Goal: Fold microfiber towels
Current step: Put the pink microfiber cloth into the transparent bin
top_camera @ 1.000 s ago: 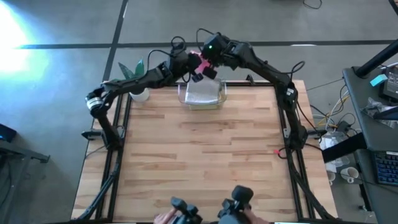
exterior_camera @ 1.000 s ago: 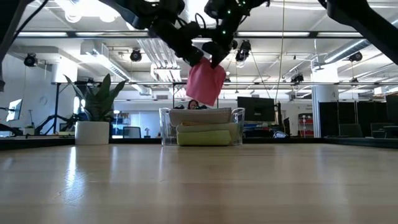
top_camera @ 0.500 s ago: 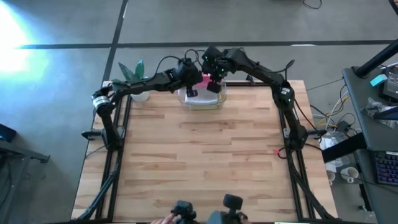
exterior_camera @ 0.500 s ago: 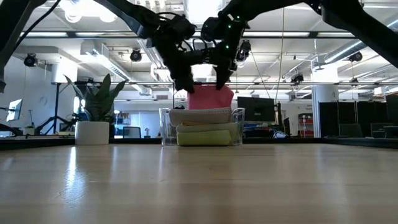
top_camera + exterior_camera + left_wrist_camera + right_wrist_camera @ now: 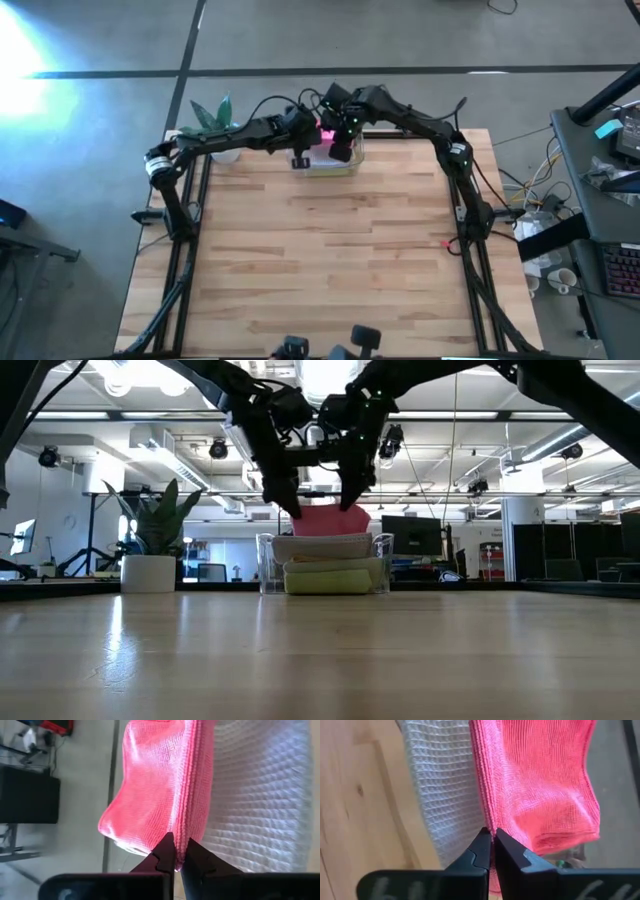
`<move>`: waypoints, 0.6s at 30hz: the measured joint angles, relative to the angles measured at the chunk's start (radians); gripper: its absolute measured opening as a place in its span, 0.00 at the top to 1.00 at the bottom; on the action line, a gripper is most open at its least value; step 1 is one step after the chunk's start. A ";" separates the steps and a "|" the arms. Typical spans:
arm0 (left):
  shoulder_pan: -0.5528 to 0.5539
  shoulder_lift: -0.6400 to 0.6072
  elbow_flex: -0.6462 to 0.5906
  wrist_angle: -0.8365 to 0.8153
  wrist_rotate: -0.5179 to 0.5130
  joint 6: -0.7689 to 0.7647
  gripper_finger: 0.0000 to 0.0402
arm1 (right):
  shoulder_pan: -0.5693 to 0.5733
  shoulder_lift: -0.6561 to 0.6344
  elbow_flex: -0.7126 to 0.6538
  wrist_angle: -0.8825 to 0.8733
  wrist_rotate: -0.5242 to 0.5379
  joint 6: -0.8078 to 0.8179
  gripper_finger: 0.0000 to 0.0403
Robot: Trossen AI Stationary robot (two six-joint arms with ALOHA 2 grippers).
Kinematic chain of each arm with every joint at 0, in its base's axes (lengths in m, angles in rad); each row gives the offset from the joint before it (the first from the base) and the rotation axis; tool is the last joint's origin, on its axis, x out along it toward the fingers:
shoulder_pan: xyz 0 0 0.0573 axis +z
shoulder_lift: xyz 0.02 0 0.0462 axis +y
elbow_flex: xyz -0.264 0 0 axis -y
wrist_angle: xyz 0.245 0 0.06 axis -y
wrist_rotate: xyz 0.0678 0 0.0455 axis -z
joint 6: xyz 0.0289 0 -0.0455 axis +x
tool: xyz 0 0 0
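While both arms reach over the far edge of the table (image 5: pixel 320 260) in the high view, the left gripper (image 5: pixel 299 158) and the right gripper (image 5: pixel 341 150) sit close together over the clear tray (image 5: pixel 355 160), with the pink towel (image 5: pixel 326 134) showing between them. A second ago the pair was farther back, behind the tray; both have since come forward and down over it.

In the low view, the pink towel (image 5: pixel 329 521) now hangs from both grippers just above the stack in the tray (image 5: pixel 382 565), above the grey towel (image 5: pixel 328 546) and the lime green towel (image 5: pixel 328 579). Earlier it hung free as a tilted square well above the stack. A potted plant (image 5: pixel 148 550) stands to one side.

In the left wrist view, the left gripper (image 5: pixel 177 855) has its fingers pinched together on the pink towel's (image 5: pixel 155 785) edge, beside the grey towel (image 5: pixel 260 795).

In the right wrist view, the right gripper (image 5: pixel 492 847) is likewise clamped on the pink towel's (image 5: pixel 535 780) edge, the grey towel (image 5: pixel 442 790) alongside.
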 joint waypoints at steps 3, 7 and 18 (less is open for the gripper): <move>0.000 0.000 0.000 -0.019 0.021 0.000 1.00 | 0.003 0.001 -0.016 0.002 -0.011 0.002 0.98; 0.000 0.000 0.000 -0.037 0.071 -0.018 1.00 | 0.003 0.003 -0.019 -0.011 -0.057 0.006 0.98; -0.005 -0.002 0.000 -0.051 0.084 -0.043 0.76 | 0.003 0.007 -0.027 -0.019 -0.050 0.029 0.82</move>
